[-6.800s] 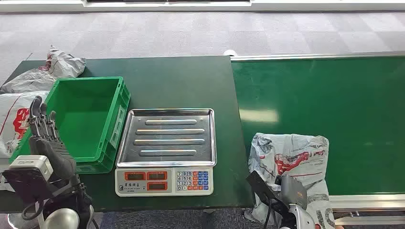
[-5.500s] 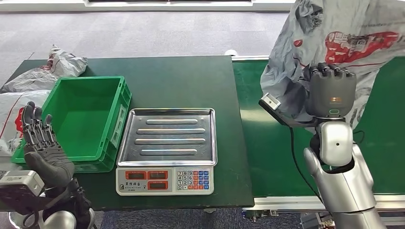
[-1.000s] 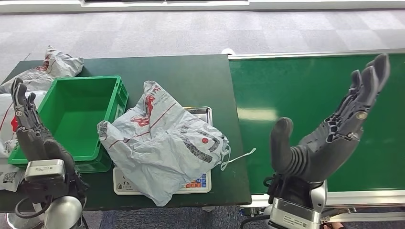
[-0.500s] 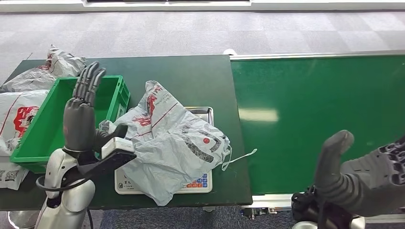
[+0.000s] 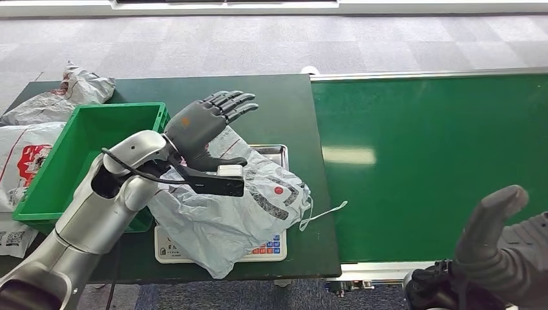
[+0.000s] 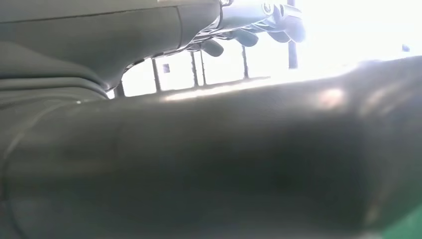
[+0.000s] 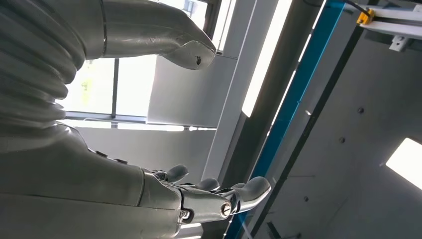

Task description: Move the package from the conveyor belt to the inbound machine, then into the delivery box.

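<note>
The right hand (image 5: 501, 248) is showing at the near right corner of the head view, thumb raised and fingers spread in the right wrist view (image 7: 209, 196), holding nothing. Just beyond it the conveyor belt (image 5: 439, 161) is lying bare and green, giving open room along its whole width up to its pale far rail.

The package (image 5: 239, 200) is resting on the inbound machine (image 5: 268, 248), a weighing scale near the tabletop's (image 5: 278, 110) front edge; the bag is draping over the display, spilling past the near edge and toward the crate (only a corner of the steel pan is showing).

The left hand (image 5: 203, 126) is hovering over the package's far left part, fingers extended and apart, gripping nothing; whether it is touching the bag I cannot tell.

The delivery box (image 5: 39, 187), a green crate, is sitting left of the scale, its visible interior holding nothing. Other bags (image 5: 58, 97) are lying beyond and left of it.
</note>
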### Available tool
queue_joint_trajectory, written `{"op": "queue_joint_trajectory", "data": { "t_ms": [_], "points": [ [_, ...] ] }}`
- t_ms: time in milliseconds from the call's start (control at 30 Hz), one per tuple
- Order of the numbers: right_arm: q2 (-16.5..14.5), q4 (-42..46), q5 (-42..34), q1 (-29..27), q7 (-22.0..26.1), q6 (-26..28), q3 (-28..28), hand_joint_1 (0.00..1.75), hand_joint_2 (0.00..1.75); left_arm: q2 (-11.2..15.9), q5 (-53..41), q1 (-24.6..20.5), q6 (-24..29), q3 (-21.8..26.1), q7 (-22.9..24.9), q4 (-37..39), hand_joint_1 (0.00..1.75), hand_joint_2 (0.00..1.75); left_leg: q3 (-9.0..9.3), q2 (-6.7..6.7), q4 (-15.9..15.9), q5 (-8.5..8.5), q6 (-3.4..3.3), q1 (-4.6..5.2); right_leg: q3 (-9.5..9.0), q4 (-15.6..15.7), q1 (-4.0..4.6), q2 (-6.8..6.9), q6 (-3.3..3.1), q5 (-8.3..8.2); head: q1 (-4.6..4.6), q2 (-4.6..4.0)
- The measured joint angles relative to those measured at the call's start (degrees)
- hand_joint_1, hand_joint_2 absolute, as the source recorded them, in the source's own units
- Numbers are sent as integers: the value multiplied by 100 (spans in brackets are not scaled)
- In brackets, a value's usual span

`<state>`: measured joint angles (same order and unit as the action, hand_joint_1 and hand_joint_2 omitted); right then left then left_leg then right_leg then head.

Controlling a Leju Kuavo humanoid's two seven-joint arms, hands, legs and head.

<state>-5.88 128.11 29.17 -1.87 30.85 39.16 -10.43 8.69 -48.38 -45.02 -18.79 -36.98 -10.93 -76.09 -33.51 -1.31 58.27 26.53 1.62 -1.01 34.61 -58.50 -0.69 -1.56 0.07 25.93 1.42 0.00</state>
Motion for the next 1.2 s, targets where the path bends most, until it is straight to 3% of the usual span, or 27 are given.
{"op": "queue_joint_trajectory", "data": {
  "t_ms": [167, 300, 433, 633, 767, 1133, 1200],
  "points": [
    [2, 27, -197, -31, 96, 0, 80, 0, 175, 119, 687, -560, -628, -899, -87, 425, 0, 0, -1, 1, 0, 0, 0, 0, 1, 0, 0, -1, 0, 0, 0, 0],
    [19, 27, -293, -65, 149, 38, 107, 0, 175, 223, 931, -761, -769, -1487, -90, 649, 0, 0, -1, 2, -1, 0, 0, 0, 2, 0, 0, -2, 0, 0, 1, 0],
    [49, 27, -345, -95, 194, 54, 108, 0, 175, 294, 1086, -879, -842, -1774, -88, 772, 0, 175, -3, 2, -1, 0, 0, 0, 1, 0, 0, -1, 0, 0, 1, 0],
    [122, 17, -531, -118, 350, 64, 108, 0, 175, 468, 1444, -882, -954, -2323, -210, 1037, 0, 175, -3, 3, -2, 0, 0, 0, -1, 0, 0, -1, 0, 1, 0, 0],
    [161, 16, -577, -114, 372, 65, 108, 0, 175, 589, 1478, -732, -863, -2695, -337, 1278, 0, 0, -4, 2, -2, 0, 0, 0, 0, 0, 0, -1, 0, 1, 0, 0],
    [252, -17, -692, -77, 388, 64, 108, 0, 175, 658, 1414, -396, -380, -3115, -367, 1808, 0, 0, -5, -1, -2, 1, -1, 1, -2, 0, -1, 4, 1, 2, 0, 0],
    [256, -21, -692, -77, 388, 64, 108, 0, 175, 658, 1412, -397, -377, -3144, -370, 1848, 0, 87, -4, 0, -2, 1, -1, 0, -3, 0, -1, 4, 1, 2, 0, 0]
  ]
}}
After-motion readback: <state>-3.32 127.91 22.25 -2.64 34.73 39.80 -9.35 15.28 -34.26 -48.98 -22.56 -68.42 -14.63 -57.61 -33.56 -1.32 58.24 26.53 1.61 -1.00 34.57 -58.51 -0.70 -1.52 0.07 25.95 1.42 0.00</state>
